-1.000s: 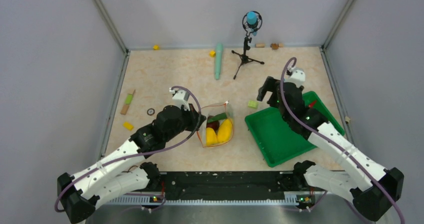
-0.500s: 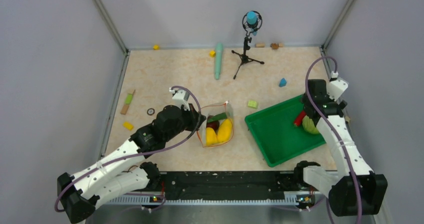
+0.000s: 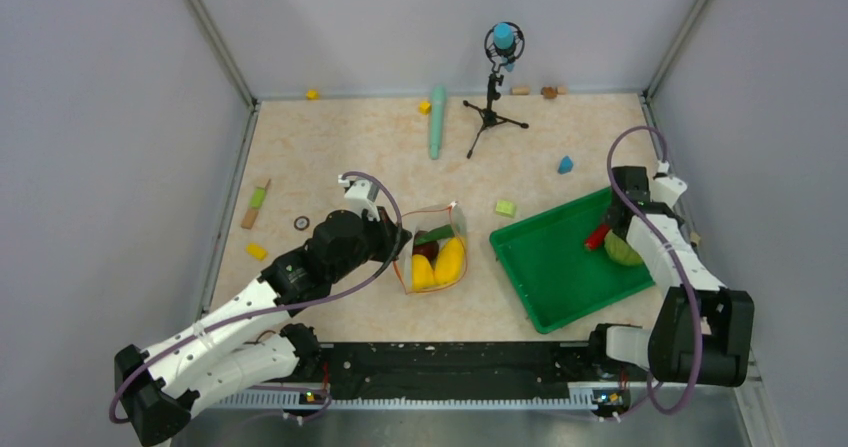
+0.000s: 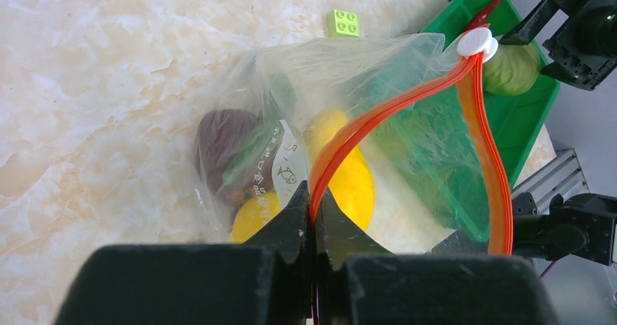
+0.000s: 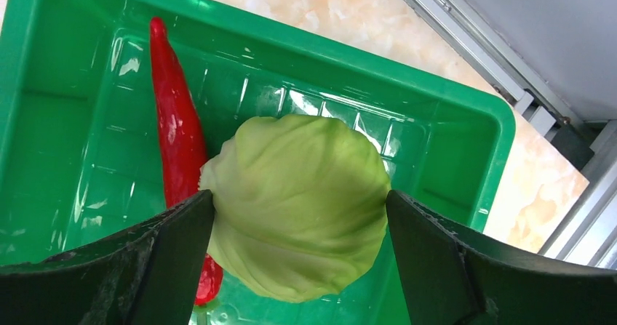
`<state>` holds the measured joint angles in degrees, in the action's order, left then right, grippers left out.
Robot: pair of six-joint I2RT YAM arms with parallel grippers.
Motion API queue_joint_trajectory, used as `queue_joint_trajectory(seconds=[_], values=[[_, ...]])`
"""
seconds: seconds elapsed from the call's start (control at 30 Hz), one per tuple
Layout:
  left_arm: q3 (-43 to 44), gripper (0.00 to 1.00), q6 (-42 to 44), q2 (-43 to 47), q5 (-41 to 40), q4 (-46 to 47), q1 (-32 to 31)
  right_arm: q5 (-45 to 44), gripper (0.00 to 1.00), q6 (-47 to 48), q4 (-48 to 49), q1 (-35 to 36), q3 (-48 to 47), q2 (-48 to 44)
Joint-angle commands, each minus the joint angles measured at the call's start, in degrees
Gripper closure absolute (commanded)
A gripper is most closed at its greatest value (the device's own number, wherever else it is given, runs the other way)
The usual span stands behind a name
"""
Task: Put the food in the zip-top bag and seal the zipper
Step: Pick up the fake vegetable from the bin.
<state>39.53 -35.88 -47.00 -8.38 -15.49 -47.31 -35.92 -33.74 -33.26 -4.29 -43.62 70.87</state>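
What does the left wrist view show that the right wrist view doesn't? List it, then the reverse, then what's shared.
Left wrist only: the left pincer shut on the zipper, its white slider, the zip-top bag holding yellow pieces and a dark red piece, and a green block. Right wrist only: the red chili at full length. Both: the green tray, the green leafy ball, and the right pincer flanking it.
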Motion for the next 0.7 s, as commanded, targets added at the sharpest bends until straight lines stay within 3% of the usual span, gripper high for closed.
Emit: queue_joint_trajectory(seconds=[0.0, 0.3, 0.67], values=[[-0.1, 1.0, 0.8, 0.4, -0.7, 1.6, -0.1, 0.6, 0.17, -0.7, 1.2, -0.6, 2.1, 0.8], [0.0, 1.0, 0.7, 0.1, 0.3, 1.7, -0.2, 5.1, 0.37, 1.0, 7.5, -0.6, 6.0, 0.0], [-0.3, 1.0, 0.5, 1.0, 0.8, 2.0, -0.2, 8.7, 1.0, 1.1, 9.7, -0.6, 9.2, -7.4]])
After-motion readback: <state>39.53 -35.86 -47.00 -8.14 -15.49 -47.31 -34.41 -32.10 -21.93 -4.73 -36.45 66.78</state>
